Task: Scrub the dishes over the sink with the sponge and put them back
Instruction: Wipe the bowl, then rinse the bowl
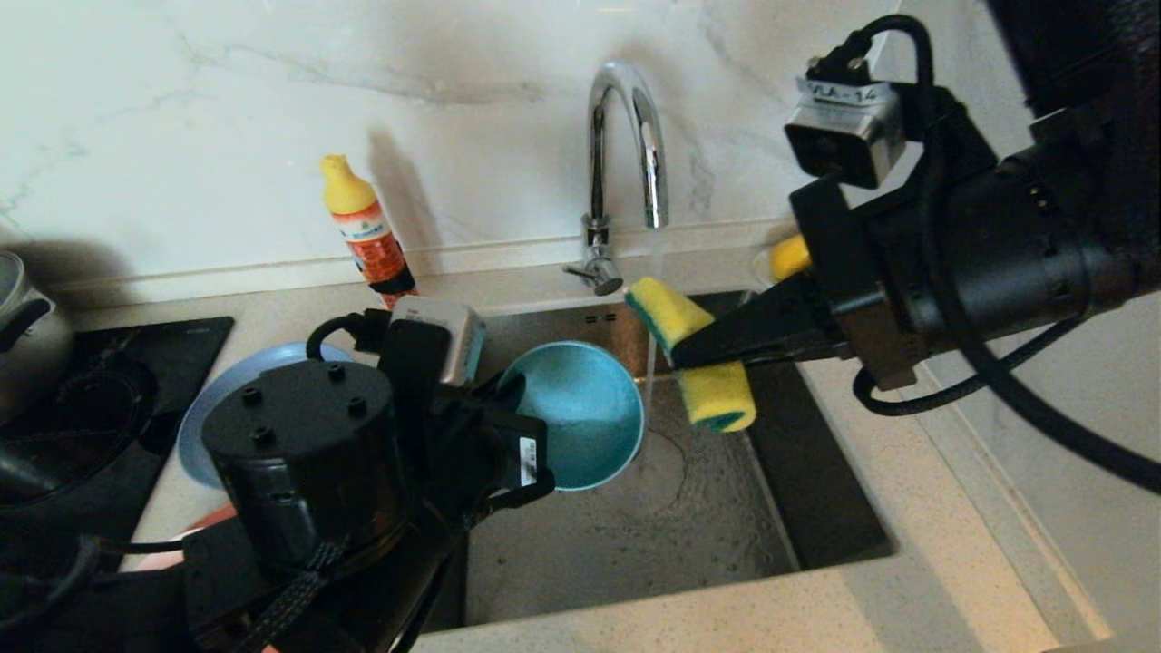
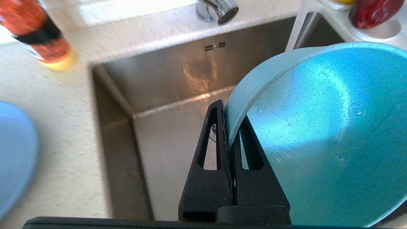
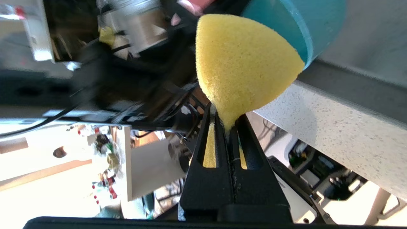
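My left gripper (image 1: pixel 506 392) (image 2: pixel 227 116) is shut on the rim of the teal bowl (image 1: pixel 580 408) (image 2: pixel 318 127) and holds it tilted above the sink (image 1: pixel 689 535), its inside facing my head camera. My right gripper (image 1: pixel 682 354) (image 3: pixel 224 117) is shut on the middle of the yellow sponge (image 1: pixel 717 394) (image 3: pixel 244 60), which hangs just right of the bowl with a small gap between them. A grey-blue plate (image 1: pixel 204 399) (image 2: pixel 12 152) lies on the counter left of the sink. A sliver of a pink plate (image 1: pixel 210 521) shows beneath my left arm.
Water runs from the chrome tap (image 1: pixel 626 118) between bowl and sponge. An orange bottle (image 1: pixel 367 231) stands behind the sink's left corner. A steel pot (image 1: pixel 27 336) sits on the black cooktop (image 1: pixel 118 363) at far left. A white saucer with fruit (image 2: pixel 375 22) sits behind the sink's right side.
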Tool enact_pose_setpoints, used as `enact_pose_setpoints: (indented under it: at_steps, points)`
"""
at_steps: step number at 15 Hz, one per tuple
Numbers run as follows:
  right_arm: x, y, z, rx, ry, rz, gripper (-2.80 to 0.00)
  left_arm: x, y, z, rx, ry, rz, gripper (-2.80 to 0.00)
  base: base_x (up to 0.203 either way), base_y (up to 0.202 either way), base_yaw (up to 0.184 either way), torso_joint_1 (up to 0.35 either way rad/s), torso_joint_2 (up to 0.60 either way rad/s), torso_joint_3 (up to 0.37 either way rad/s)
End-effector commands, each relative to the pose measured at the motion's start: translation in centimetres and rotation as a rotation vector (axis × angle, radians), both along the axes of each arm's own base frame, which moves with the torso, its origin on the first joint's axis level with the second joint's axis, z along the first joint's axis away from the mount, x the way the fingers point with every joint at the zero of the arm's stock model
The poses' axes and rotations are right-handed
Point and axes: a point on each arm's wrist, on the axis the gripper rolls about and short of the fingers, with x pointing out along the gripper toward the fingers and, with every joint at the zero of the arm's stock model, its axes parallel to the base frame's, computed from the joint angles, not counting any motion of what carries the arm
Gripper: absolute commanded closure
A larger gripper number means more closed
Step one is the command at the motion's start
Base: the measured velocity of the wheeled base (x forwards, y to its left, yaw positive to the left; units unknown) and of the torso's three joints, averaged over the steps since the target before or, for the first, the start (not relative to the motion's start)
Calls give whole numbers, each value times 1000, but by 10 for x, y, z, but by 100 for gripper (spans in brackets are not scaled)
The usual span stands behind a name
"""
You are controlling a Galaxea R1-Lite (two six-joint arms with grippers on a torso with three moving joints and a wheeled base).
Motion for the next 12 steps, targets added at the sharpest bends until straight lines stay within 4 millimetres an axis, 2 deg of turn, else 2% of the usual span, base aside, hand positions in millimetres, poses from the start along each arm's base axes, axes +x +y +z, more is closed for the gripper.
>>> enact_pose_setpoints:
  at_steps: [1, 3, 7, 10, 12]
  points:
    - [-22, -29, 21, 54, -57, -27, 0, 14, -6, -8, 9, 85, -3, 0, 0, 0, 0, 0, 0, 0]
    - [-32, -46, 24, 56, -67, -57, 0, 23, -9, -7, 5, 206, -30, 0, 0, 0, 0, 0, 0, 0]
    - [-37, -69, 8, 16, -39, -126, 0, 55, -20, 18, -188, 455, -100, 0, 0, 0, 0, 0, 0, 0]
    - [-39, -83, -6, -11, -2, -175, 0, 98, -34, -6, -260, 566, -34, 0, 0, 0, 0, 0, 0, 0]
    - [-41, -87, -9, -11, 0, -192, 0, 119, -42, -23, -272, 591, 11, 0, 0, 0, 0, 0, 0, 0]
